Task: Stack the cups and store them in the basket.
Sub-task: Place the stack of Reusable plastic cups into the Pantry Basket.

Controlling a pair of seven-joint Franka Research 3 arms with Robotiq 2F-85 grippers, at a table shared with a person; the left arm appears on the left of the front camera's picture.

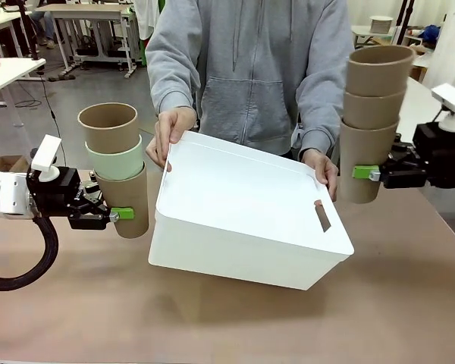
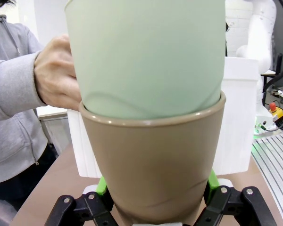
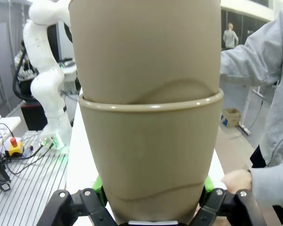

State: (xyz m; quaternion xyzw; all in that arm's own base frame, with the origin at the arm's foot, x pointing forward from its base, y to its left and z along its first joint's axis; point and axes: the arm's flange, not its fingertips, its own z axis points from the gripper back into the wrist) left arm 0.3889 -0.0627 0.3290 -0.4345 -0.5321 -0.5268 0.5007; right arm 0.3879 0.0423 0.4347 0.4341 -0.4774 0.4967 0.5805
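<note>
My left gripper (image 1: 121, 214) is shut on the bottom cup of a stack of three cups (image 1: 117, 171): brown at the base, the mint green cup (image 1: 115, 162) in the middle, brown on top. In the left wrist view the brown cup (image 2: 153, 169) sits between my green pads with the green cup (image 2: 146, 52) nested in it. My right gripper (image 1: 366, 173) is shut on a stack of three brown cups (image 1: 371, 121), held upright; the right wrist view shows its bottom cup (image 3: 151, 155). The white basket (image 1: 243, 216) stands tilted between both stacks, held by the person's hands (image 1: 171, 133).
The person in a grey hoodie stands at the far side, one hand on each far corner of the basket. The brown table (image 1: 212, 318) stretches bare in front of the basket. Other tables stand farther back.
</note>
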